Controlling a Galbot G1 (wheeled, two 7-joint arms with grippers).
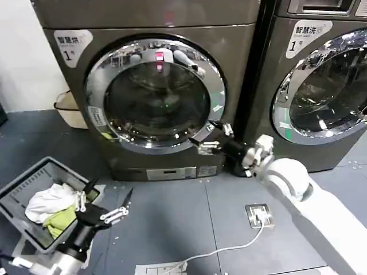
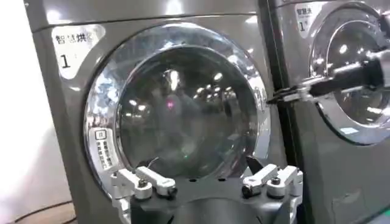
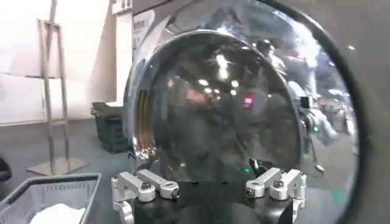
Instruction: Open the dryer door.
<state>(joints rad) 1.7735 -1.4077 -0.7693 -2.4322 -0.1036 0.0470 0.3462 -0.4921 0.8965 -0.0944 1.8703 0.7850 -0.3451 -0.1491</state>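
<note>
Chrome-ringed target: the dryer door (image 1: 155,94) sits shut in the front of the grey dryer (image 1: 146,23) marked 1, straight ahead of me, its dark glass flush in the ring.
Right pincer: the right pincer (image 1: 213,137) is up at the door's lower right rim, fingers apart, one above and one below the rim edge as far as I can judge; from the left wrist camera I see it (image 2: 281,96) reaching in at that same side of the ring.
Contact: I can't tell if the tips actually touch the chrome yet (they look very close).
Left pincer: the left pincer (image 1: 103,203) is parked low over the floor, fingers spread, next to the laundry basket (image 1: 23,186).
Step in hand: I read this as lining up on the door edge, before any pull.
Next move: close on the rim or hook behind it, then draw outward along the door's arc, hinge presumably on the far side.
</note>
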